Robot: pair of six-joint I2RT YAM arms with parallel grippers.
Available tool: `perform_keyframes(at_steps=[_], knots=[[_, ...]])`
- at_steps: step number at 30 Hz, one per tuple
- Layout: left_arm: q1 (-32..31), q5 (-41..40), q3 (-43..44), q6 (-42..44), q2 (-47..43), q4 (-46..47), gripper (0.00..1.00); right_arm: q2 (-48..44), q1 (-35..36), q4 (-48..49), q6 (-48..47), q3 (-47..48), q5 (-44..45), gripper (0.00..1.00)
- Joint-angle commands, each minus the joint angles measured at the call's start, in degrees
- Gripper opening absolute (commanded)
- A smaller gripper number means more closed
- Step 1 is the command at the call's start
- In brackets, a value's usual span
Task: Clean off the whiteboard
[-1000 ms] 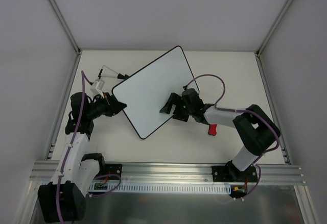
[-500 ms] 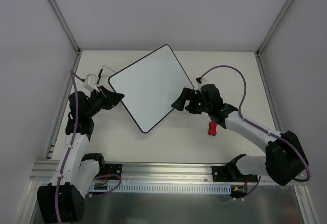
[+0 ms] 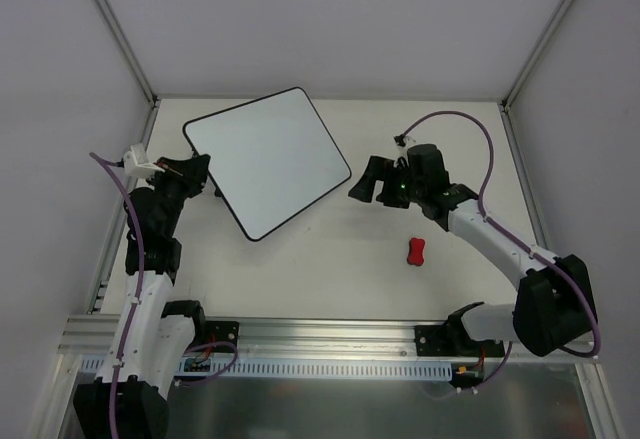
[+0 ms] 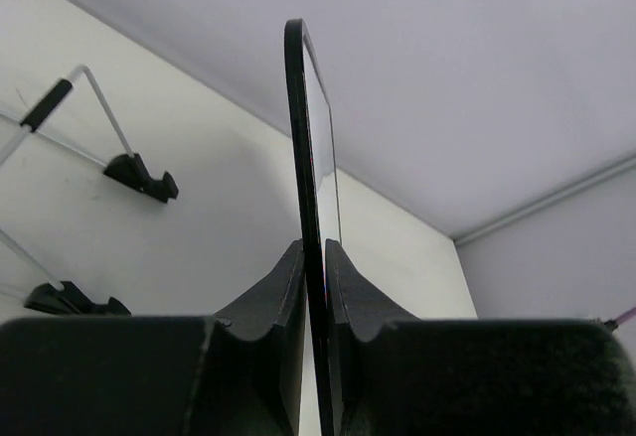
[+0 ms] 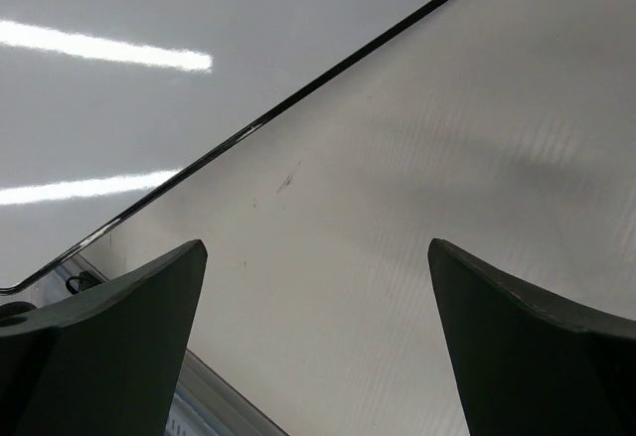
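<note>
- My left jaws are clamped on the left rim of the board (image 3: 265, 159), which sits at the far left of the desk (image 3: 330, 269).
- My right jaws gape wide and empty over the desk's right half.
- The board looks stiff, thin and light, and its glossy face is probably slippery, so I'd hold it by the rim.

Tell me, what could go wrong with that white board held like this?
The left pincer pinches the whiteboard at one thin edge only, so it might slip or twist free. The right pincer is open and empty, off the board, so it gives no support. The red eraser lies on the table; a swinging arm might knock it.
</note>
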Motion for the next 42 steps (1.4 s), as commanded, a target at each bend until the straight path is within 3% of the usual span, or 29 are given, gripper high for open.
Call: perform_keyframes(at_steps=[1,6,18,33,42], knots=[[0.1,-9.6,0.0,-2.0,-2.3,11.5,0.00,2.8,-0.3,-0.5,-0.7,4.1,-4.4,0.99],[0.1,-10.5,-0.4,-2.9,-1.9,13.1,0.00,8.5,0.8,5.6,5.6,4.5,-9.7,0.98],[0.0,-6.2,-0.7,0.4,-3.7,9.5,0.00,22.4,5.9,27.5,22.5,3.8,-7.4,0.99],[0.0,-2.0,1.7,4.0,-5.1,0.7,0.00,35.3,8.7,66.9,45.4,-4.8,-3.2,0.96],[0.1,0.5,3.9,6.4,-5.0,-3.6,0.00,44.7,10.2,87.2,50.4,-6.5,0.1,0.90]])
